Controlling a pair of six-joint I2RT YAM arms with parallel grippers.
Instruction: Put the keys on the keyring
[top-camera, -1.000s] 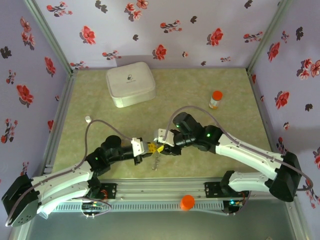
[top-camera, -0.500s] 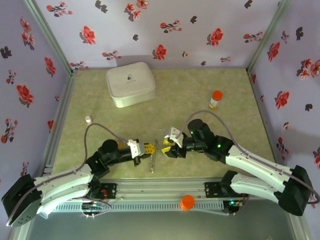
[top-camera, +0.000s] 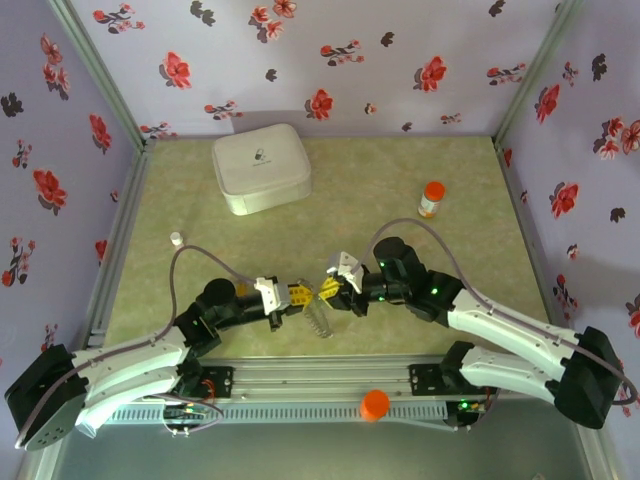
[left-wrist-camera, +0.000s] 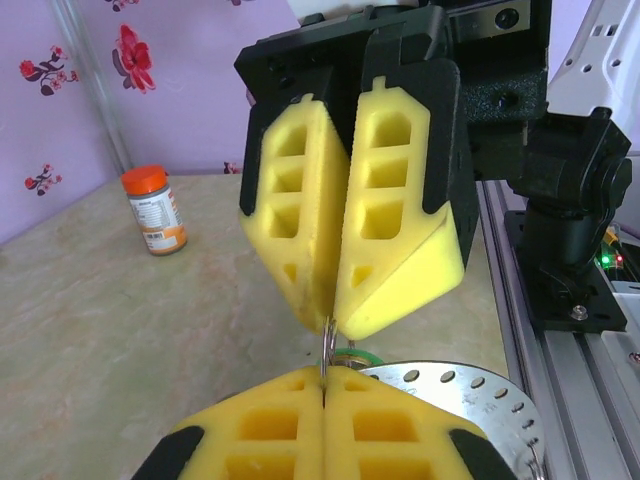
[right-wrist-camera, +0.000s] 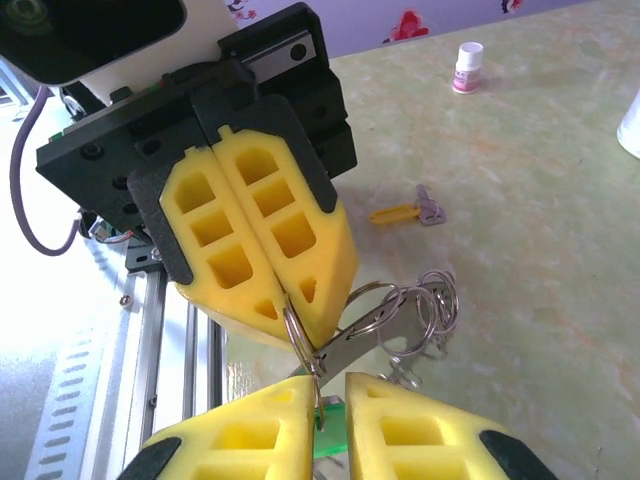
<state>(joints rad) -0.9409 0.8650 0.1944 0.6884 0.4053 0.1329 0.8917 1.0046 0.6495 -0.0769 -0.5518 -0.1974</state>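
Marbled beige tabletop (top-camera: 200, 210), near edge: left gripper (left-wrist-camera: 323, 378) clamps the flat grey toothed metallic keyring (left-wrist-camera: 460, 390) to steady it. The right gripper (right-wrist-camera: 332, 400), narrow, is closing around a thin metal ring above the tiny green-headed key (right-wrist-camera: 330, 440). The yellow-headed key (right-wrist-camera: 400, 213) lies farther off.

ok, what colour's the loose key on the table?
Yellow with a grey metal end; the key shows best in the right wrist view.

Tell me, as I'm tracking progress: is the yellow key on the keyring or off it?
Off. The yellow key lies flat on the table, apart from the keyring and touching nothing else.
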